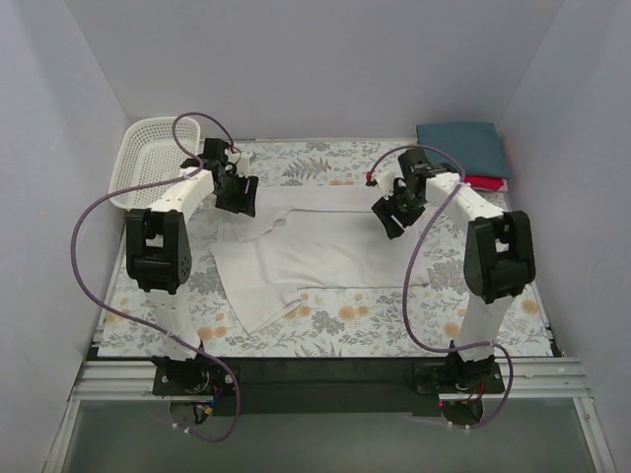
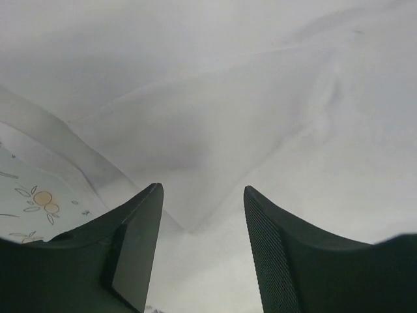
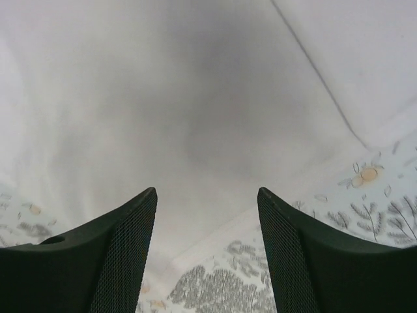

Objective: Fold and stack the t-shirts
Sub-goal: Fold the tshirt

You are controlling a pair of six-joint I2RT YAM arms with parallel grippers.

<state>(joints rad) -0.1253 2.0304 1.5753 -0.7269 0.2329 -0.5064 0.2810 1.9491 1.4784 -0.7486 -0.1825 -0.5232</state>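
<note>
Toward the table's (image 1: 325,330) far edge, left gripper (image 1: 240,200) and right gripper (image 1: 388,218) hover released over the white shirt (image 1: 320,251); uneven pinches could skew the fold.

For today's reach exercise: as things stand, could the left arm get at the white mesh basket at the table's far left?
Probably yes. The basket sits beyond the left gripper on its own side, with nothing between them, and the jaws look open over the white t-shirt, holding nothing.

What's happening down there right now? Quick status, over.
Left tool open, right tool open, both empty above white t-shirt. It lies mostly smooth, not yet folded flat. Teal shirt and red shirt folded, far right corner. Nothing blocking.
</note>
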